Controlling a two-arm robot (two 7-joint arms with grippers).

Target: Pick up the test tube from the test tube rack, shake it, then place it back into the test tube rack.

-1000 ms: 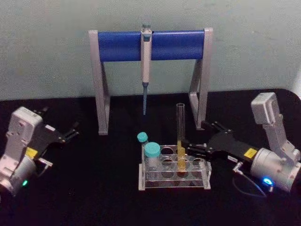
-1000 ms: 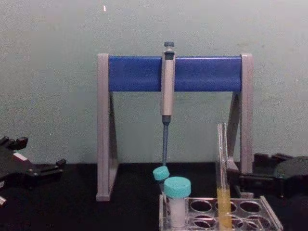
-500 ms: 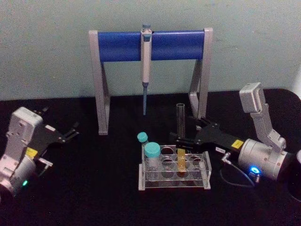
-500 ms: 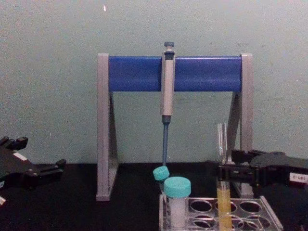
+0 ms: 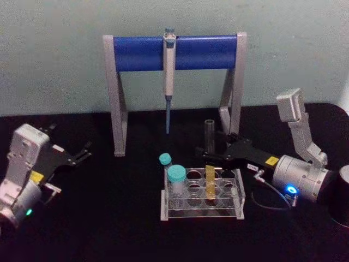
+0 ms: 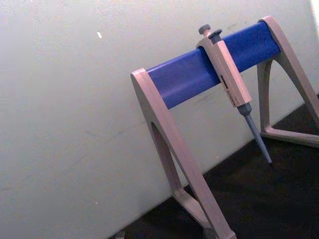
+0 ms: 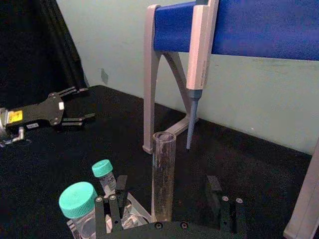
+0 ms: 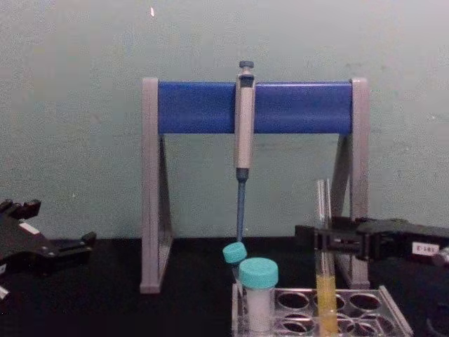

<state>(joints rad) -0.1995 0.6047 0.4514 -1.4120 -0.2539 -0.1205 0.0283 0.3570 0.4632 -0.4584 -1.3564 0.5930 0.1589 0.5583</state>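
1. The test tube [image 5: 210, 180] stands upright in the rack [image 5: 202, 214].
2. The right end effector [image 5: 208, 152], the nearer one, is released and straddles the tube's upper part.
3. The left end effector [image 5: 83, 153], fingers spread, idles well apart.

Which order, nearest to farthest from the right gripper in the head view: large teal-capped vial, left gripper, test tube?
1. The test tube, between the right gripper's open fingers.
2. The large teal-capped vial, at the test tube rack's left end.
3. The left gripper, parked far left.
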